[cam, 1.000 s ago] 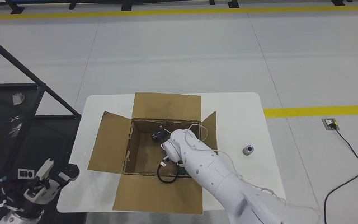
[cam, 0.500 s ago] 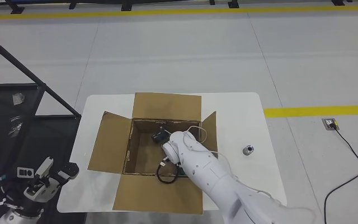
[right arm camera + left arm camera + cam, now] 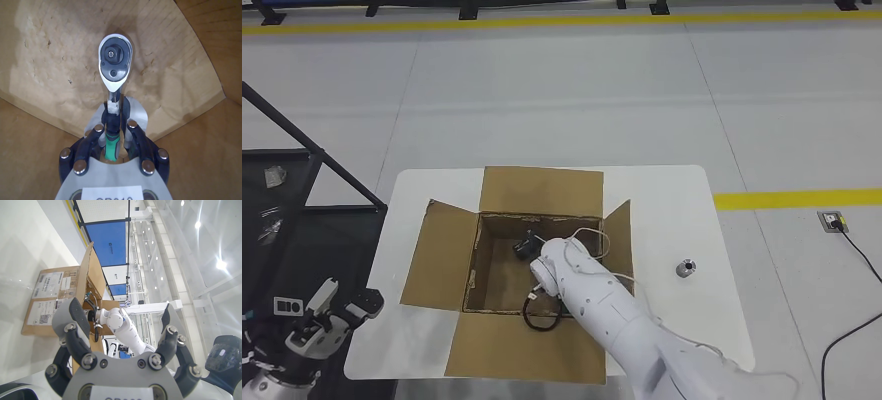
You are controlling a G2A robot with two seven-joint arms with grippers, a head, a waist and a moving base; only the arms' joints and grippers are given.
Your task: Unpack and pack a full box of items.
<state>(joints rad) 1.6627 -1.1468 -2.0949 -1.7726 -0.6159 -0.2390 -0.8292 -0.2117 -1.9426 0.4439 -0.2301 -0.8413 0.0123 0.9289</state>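
Ratchet wrench (image 3: 114, 64): not yet gripped by the right gripper (image 3: 115, 111), both fingers still closing around the black neck of the grip. Head sticks straight out past the fingertips. Handle runs back between the fingers toward the wrist.

Look of it: polished chrome teardrop head with a black inset face, a square drive with a bright centre pin, and a small round screw below it. Narrow steel shank with a whitish scuffed patch. Grip black at the neck, then green with grey sides.

Cardboard box (image 3: 47, 56): surrounds gripper and wrench. Wrench head points at a dented brown inner panel, with creased walls on both sides. Cannot tell whether the head touches the cardboard. In the top view the box (image 3: 542, 188) sits mid-table with all four flaps folded out and the right gripper (image 3: 527, 243) down inside it.

Small round metal part (image 3: 684, 268): on the white table (image 3: 682, 195), outside the box, well apart from the right gripper.

Left gripper (image 3: 122, 308): fingers spread wide, nothing between them. It sits off the table's near corner (image 3: 345, 300), well apart from the box.
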